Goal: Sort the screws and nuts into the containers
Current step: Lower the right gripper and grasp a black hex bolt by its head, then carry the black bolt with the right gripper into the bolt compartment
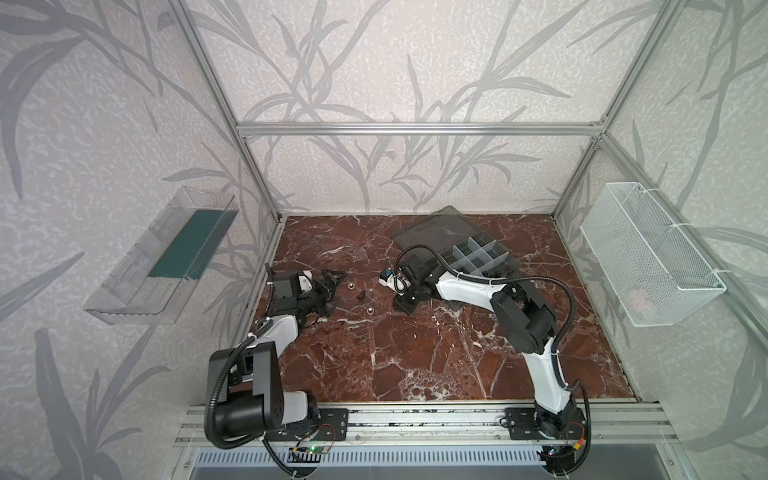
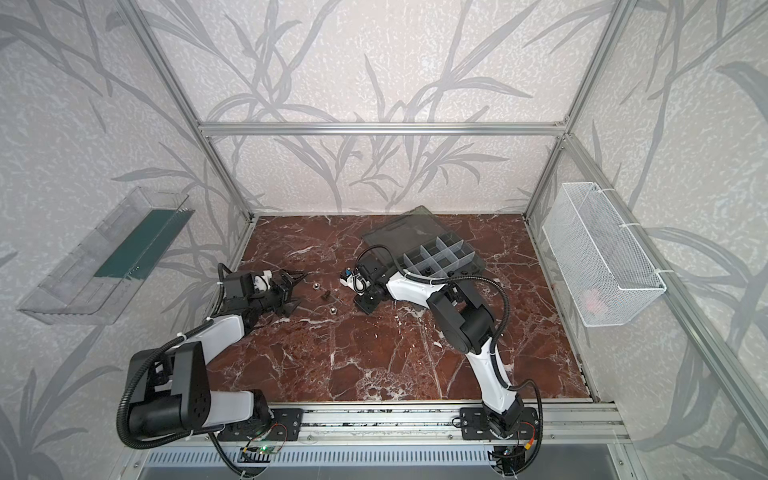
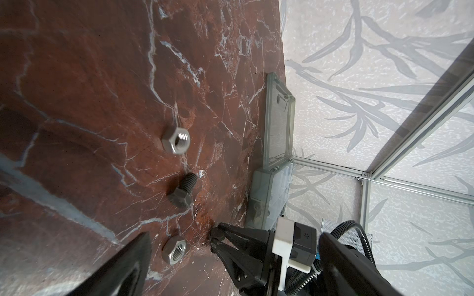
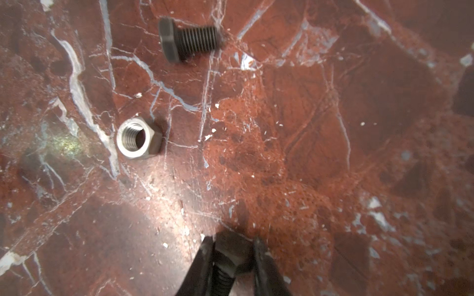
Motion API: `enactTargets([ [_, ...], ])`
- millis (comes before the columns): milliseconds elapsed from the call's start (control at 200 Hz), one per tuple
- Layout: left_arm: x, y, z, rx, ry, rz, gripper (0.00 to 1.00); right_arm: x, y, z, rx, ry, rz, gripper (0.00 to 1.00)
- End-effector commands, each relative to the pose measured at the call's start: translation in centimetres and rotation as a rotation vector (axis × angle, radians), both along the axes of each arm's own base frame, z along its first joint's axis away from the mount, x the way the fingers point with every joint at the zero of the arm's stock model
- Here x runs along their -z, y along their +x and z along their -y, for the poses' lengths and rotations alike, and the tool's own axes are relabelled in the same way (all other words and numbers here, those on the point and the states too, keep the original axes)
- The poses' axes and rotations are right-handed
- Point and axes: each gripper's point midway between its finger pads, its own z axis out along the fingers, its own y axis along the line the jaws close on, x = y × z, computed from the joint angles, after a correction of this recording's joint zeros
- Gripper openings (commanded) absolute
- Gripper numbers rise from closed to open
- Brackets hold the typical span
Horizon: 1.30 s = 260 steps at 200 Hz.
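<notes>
**A:** Status?

**B:** Pick step, on a screw. The right gripper [image 4: 232,247] is pinched on a black screw [image 4: 230,261] by its hex head, shank pointing back between the fingers. The tips are down at the table [image 1: 415,353]. I can't tell if the screw is off the surface yet.

**A:** Left side?

**B:** The left gripper [image 1: 332,293] has its jaws wide apart and holds nothing. It sits low, facing the loose parts.

**A:** What's left out?

**B:** Three pieces between the grippers, none touching: far nut [image 1: 350,285], loose screw [image 1: 360,296], near nut [image 1: 368,310].

**A:** Containers?

**B:** The containers [image 1: 478,249] are just behind the right forearm, with the lid [image 1: 436,232] lying open flat on the far side. Anything inside is too small to make out.

**A:** Next move?

**B:** My read: keep the squeeze on, lift straight up, swing back over the dividers, and release low into one compartment. The grip is on the head only, so the screw could pivot. I can't tell which compartment takes screws.

**A:** Any labels?

**B:** No readable writing or brand in any view.
</notes>
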Motion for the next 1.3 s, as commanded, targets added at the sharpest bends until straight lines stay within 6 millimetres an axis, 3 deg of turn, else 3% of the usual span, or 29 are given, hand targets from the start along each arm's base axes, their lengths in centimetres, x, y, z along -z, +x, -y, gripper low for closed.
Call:
enactTargets([
  [0, -1.0, 0.3, -0.2, 0.004, 0.012, 0.036, 1.0, -1.0, -0.4, 0.8, -0.001, -0.037, 0.001, 0.13],
  [255, -0.8, 0.3, -0.2, 0.004, 0.008, 0.032, 0.99, -2.0, -0.4, 1.2, 0.013, -0.036, 0.01, 0.03],
  [410, -0.8, 0.4, -0.2, 0.004, 0.007, 0.033, 1.0, -5.2, 0.2, 1.5, 0.04, 0.037, 0.03, 0.0],
  [600, -0.9, 0.5, -0.2, 0.004, 0.008, 0.035, 1.0, -9.6, 2.7, 4.3, 0.14, 0.114, 0.068, 0.0],
  [705, -0.7, 0.4, -0.2, 0.006, 0.009, 0.031, 0.99, -11.0, 4.9, 7.5, 0.242, 0.106, 0.109, 0.0],
  [810, -0.5, 0.3, -0.3, 0.004, 0.022, 0.019, 1.0, -11.3, 7.5, 11.9, 0.389, 0.074, 0.133, 0.0],
  [990, -0.4, -0.2, -0.8, 0.003, 0.083, -0.012, 1.0, -10.5, 10.9, 21.2, 0.678, 0.006, 0.121, 0.0],
  [1100, -0.6, -0.5, -1.1, 0.0, 0.12, -0.018, 0.99, -9.7, 11.7, 25.7, 0.807, -0.041, 0.107, 0.0],
  [1295, -0.9, -0.7, -1.2, 0.001, 0.134, -0.018, 0.99, -8.4, 11.8, 30.9, 0.955, -0.101, 0.069, 0.0],
])
